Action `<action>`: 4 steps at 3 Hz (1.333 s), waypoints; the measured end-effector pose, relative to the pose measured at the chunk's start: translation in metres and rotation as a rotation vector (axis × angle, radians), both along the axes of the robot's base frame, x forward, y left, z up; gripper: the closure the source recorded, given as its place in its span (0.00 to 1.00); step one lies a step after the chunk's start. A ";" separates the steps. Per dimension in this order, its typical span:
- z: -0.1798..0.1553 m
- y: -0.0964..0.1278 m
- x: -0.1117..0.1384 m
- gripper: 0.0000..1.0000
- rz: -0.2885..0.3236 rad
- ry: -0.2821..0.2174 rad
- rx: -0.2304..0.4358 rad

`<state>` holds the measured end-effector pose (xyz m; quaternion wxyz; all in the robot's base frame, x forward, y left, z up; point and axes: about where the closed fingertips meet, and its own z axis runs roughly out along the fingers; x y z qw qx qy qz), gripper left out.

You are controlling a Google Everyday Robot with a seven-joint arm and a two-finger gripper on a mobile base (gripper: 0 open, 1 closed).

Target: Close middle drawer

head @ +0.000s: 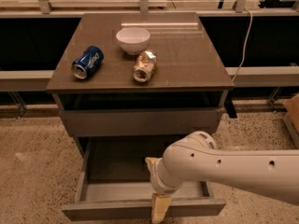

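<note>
The middle drawer (107, 190) stands pulled far out of the grey-brown cabinet, its slim front panel (103, 211) near the bottom edge of the camera view. Its pale grey floor shows and nothing lies in it. My gripper (160, 208) hangs from the white arm (224, 169), which reaches in from the right. The gripper's tan tip is down at the front panel, a little right of its middle, and partly cut off by the bottom edge. It holds nothing that I can see.
On the cabinet top (187, 59) lie a blue soda can (87, 62) on its side, a white bowl (133, 39) and a crushed silver can (144, 66). The drawer above (140, 122) is shut. Speckled floor lies on both sides. A cardboard box (292, 113) stands at the right.
</note>
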<state>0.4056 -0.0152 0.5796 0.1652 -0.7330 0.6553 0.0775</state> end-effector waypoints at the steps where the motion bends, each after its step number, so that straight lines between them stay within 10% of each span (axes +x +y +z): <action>1: -0.016 -0.003 0.009 0.00 -0.007 -0.010 0.044; 4: -0.093 -0.006 0.028 0.00 -0.051 -0.036 0.135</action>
